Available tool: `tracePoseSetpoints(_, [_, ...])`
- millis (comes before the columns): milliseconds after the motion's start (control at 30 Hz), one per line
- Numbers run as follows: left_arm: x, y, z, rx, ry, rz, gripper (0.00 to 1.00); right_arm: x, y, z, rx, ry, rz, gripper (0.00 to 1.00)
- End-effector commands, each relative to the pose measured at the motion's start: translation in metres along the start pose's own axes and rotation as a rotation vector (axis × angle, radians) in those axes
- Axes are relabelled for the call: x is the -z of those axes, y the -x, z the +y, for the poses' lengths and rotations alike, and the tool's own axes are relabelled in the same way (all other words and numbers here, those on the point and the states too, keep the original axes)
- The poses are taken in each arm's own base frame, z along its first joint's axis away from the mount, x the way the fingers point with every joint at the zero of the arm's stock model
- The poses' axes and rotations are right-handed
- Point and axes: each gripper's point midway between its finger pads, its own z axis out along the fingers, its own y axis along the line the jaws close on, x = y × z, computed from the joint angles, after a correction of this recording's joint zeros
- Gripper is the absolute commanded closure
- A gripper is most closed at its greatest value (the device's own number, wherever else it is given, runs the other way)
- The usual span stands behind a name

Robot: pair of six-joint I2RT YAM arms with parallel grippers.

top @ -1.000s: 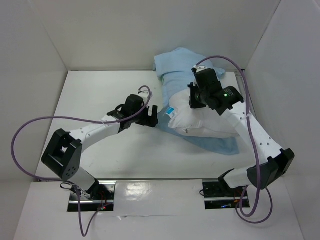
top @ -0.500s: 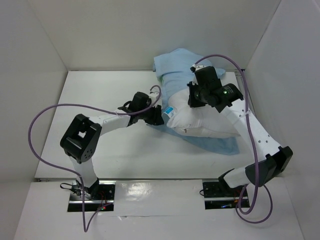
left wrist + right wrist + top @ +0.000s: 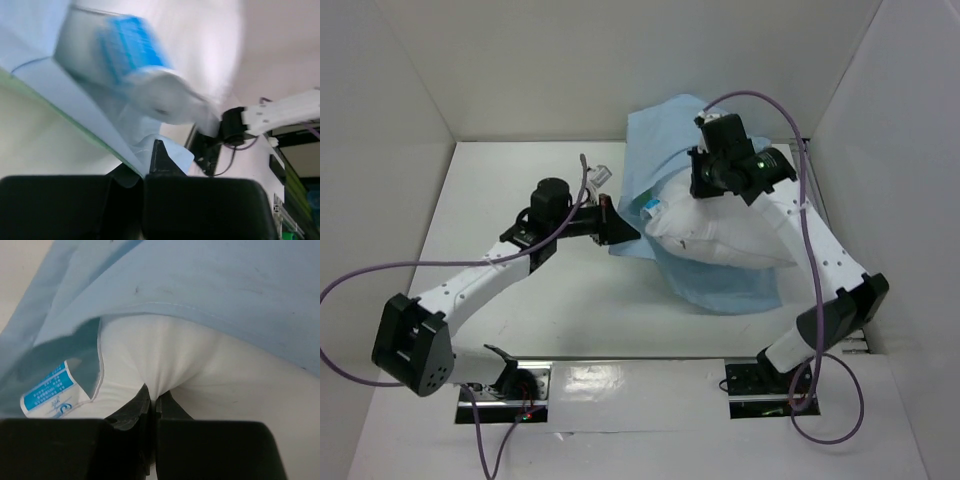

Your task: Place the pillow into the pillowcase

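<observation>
The plump white pillow (image 3: 720, 238) lies at the right middle of the table, its blue-and-white tag (image 3: 651, 209) at the left end. The light blue pillowcase (image 3: 720, 290) spreads under and behind it. My left gripper (image 3: 620, 231) is shut on the pillowcase's left edge (image 3: 85, 107), the cloth pinched between the jaws of the left gripper (image 3: 142, 167). My right gripper (image 3: 704, 187) sits on the pillow's far top and is shut on a fold of pillow (image 3: 200, 365) cloth; this pinch by the right gripper (image 3: 152, 392) lies under the pillowcase (image 3: 200, 280) hem, with the tag (image 3: 50, 392) to the left.
White walls enclose the table (image 3: 520, 190) on the left, back and right. The right arm (image 3: 820, 260) arches along the right wall. Purple cables loop off both arms. The arm bases (image 3: 510, 385) stand at the near edge.
My left gripper went from open to shut on the pillowcase edge and raised it beside the pillow's left end. The right gripper moved slightly back, still holding the pillow.
</observation>
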Motion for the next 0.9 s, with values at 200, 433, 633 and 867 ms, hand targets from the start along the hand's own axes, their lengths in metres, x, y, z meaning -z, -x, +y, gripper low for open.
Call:
tracePoseSetpoints(200, [0.066,0.091,-0.180,-0.198,-0.410,-0.161,1.00,0.044,0.145,0.078,0.041,0.150,-0.444,1.00])
tracePoseSetpoints(433, [0.119,0.047,-0.224,-0.128,-0.507,-0.204,1.00,-0.070,-0.023,0.082,-0.013,0.135,-0.103,1.00])
tracePoseSetpoints(633, [0.126,0.055,-0.247,-0.177,-0.530,-0.214,1.00,-0.053,0.049,0.084,0.002,0.109,-0.244,1.00])
tracePoseSetpoints(867, [0.112,0.098,-0.271,-0.314,-0.565,-0.203,1.00,0.025,0.176,0.115,-0.015,0.226,-0.571,1.00])
